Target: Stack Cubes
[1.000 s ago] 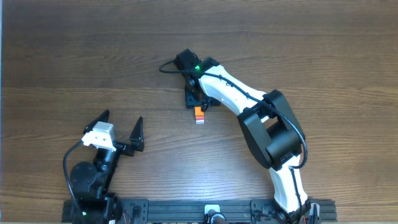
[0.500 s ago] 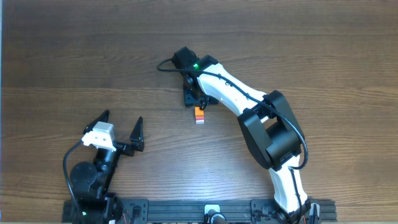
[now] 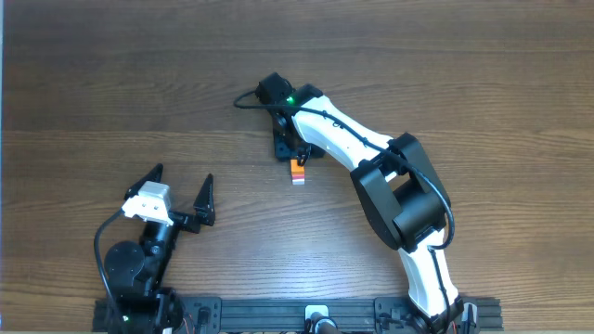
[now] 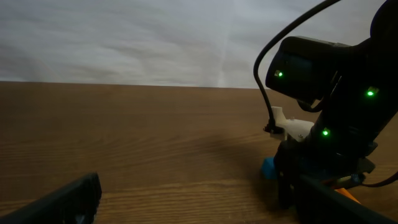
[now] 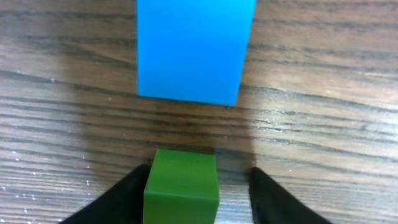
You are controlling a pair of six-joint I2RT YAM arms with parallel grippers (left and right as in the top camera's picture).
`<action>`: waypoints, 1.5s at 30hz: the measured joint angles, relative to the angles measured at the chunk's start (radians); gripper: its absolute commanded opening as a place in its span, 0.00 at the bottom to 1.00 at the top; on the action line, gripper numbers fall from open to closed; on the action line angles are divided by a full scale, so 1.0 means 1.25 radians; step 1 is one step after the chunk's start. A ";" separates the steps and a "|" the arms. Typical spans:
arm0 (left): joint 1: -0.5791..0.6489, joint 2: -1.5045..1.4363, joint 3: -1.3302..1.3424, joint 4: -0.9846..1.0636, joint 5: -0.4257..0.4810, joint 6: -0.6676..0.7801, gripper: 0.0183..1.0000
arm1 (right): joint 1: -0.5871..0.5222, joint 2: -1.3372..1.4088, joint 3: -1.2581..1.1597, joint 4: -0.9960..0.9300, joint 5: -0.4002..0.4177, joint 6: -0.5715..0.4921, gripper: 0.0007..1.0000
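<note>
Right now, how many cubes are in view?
4. A green cube sits between the right gripper's open jaws, with a blue cube just past it. An orange cube and a white cube sit together nearby. The arm may hide more.

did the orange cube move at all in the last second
No. Against the grain of the table, the orange cube sits where it was, close by the right gripper.

The table (image 3: 111,74) is lit brightly and evenly in the top view, with faint shadows. The left wrist view is dim: the right arm (image 4: 336,124) is shown dark against a pale wall (image 4: 124,37). A soft shadow is cast between the blue cube (image 5: 193,50) and the green cube (image 5: 181,183).
</note>
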 measured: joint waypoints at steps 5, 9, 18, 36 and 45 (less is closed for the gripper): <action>0.000 0.000 0.000 0.000 0.000 0.000 1.00 | 0.000 0.000 0.000 0.001 0.000 0.002 0.36; 0.000 0.000 0.000 0.000 0.000 0.000 1.00 | 0.000 0.000 0.000 0.002 0.000 0.003 0.27; 0.000 0.000 0.000 0.000 0.000 0.000 1.00 | 0.000 0.000 0.002 0.003 0.000 0.008 0.18; 0.000 0.000 0.000 0.000 0.000 0.000 1.00 | 0.000 0.000 0.010 -0.008 0.000 0.008 0.13; 0.000 0.000 0.000 0.000 0.000 0.000 1.00 | 0.000 0.000 0.081 -0.069 0.010 0.005 0.11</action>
